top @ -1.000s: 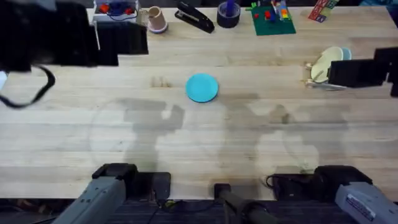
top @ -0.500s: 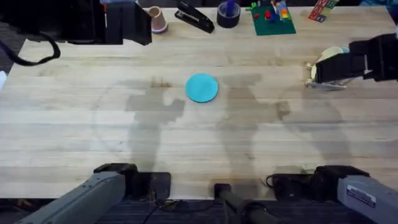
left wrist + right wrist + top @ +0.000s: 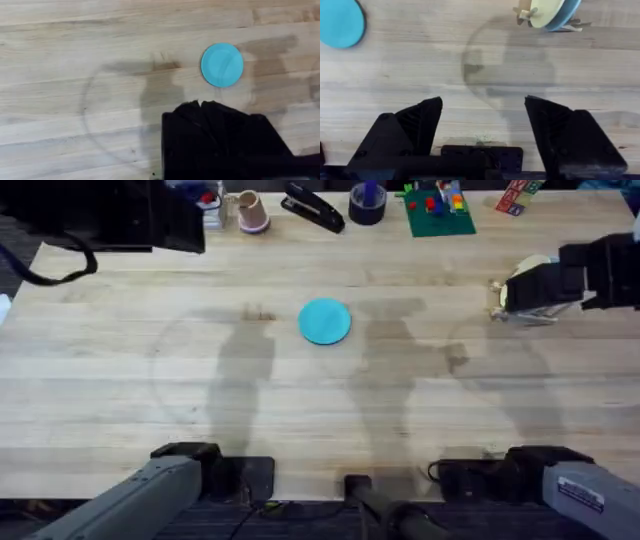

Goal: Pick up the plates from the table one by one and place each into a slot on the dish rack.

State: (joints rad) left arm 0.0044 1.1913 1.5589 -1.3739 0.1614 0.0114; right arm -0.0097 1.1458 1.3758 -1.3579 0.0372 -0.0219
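Both grippers are hanging empty above the table (image 3: 320, 410). The right gripper (image 3: 482, 120) is showing its black fingers spread wide with nothing between them; the left gripper (image 3: 200, 106) is showing its fingertips drawn close together, almost touching, and gripping nothing.

Taking the turquoise plate (image 3: 325, 320) as the landmark: it is lying flat on the bare planks near the middle of the table, and being round it is offering no long axis to line up with. In the left wrist view it is sitting just beyond the left fingertips, so the left arm, dark at the overhead view's upper left, looks the better placed to take it. The right arm is hovering well to the right of that plate, close by the dish rack (image 3: 512, 308).

Counted: three plates in all. One turquoise plate is waiting on the table; one pale yellow plate (image 3: 546, 11) and one light blue plate (image 3: 566, 15) are standing on edge in the one rack, side by side. By my judgement one plate is left to place.
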